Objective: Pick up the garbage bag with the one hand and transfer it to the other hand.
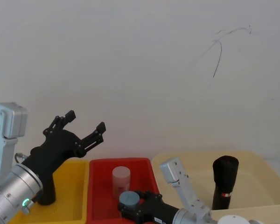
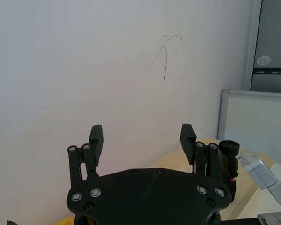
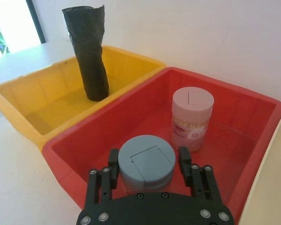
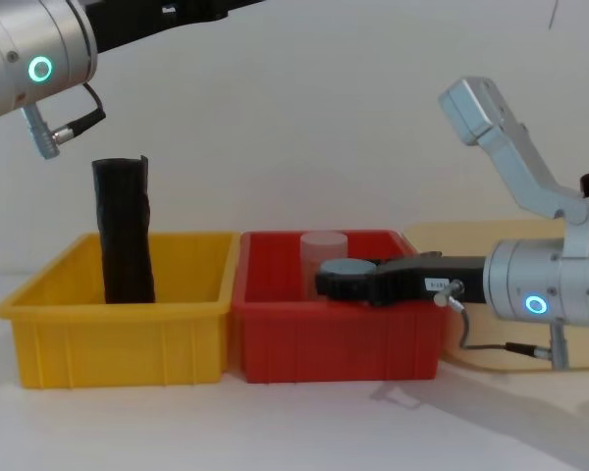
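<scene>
The garbage bag [image 1: 225, 181], a tall black roll, stands upright in the yellow bin at the left. My left gripper [image 1: 85, 121], on the green-lit arm, hangs open and empty high above the yellow bin [image 1: 77, 186]. In the left wrist view the left gripper [image 2: 141, 136] holds nothing. My right gripper [image 3: 148, 159] sits low over the red bin [image 3: 243, 140], open, its fingers either side of a grey-lidded jar [image 3: 146, 164].
Another black object, with a small red-and-white label, stands in the beige bin. A pink jar [image 3: 192, 117] stands in the red bin behind the grey-lidded one. The three bins sit side by side, with a white wall close behind them.
</scene>
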